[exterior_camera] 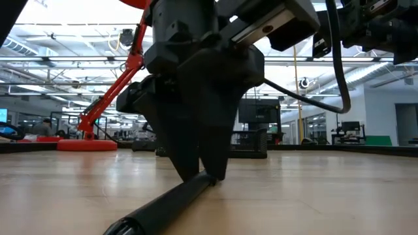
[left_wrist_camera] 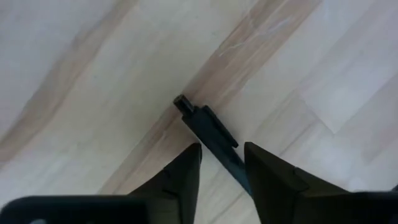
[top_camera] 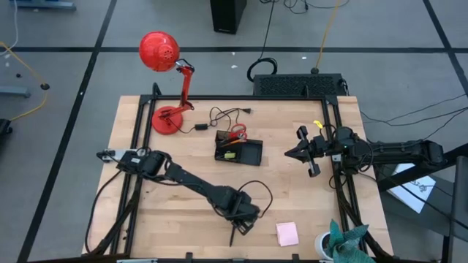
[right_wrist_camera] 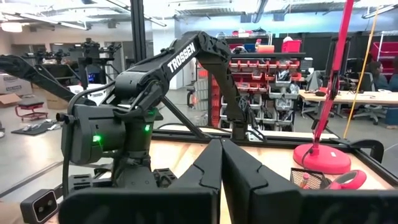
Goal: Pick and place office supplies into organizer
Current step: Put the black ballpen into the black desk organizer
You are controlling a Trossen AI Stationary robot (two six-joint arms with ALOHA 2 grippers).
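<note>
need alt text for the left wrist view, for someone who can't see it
The left tool points down at a black pen lying on the light wooden table, one dark finger on either side of the pen's barrel. The fingers are open around the pen, whose clip end points away from the camera.

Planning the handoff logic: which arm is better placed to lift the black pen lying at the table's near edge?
Left. The left gripper already straddles the black pen, fingers open around it on the table. The right gripper hangs shut near the organizer, far off.
</note>
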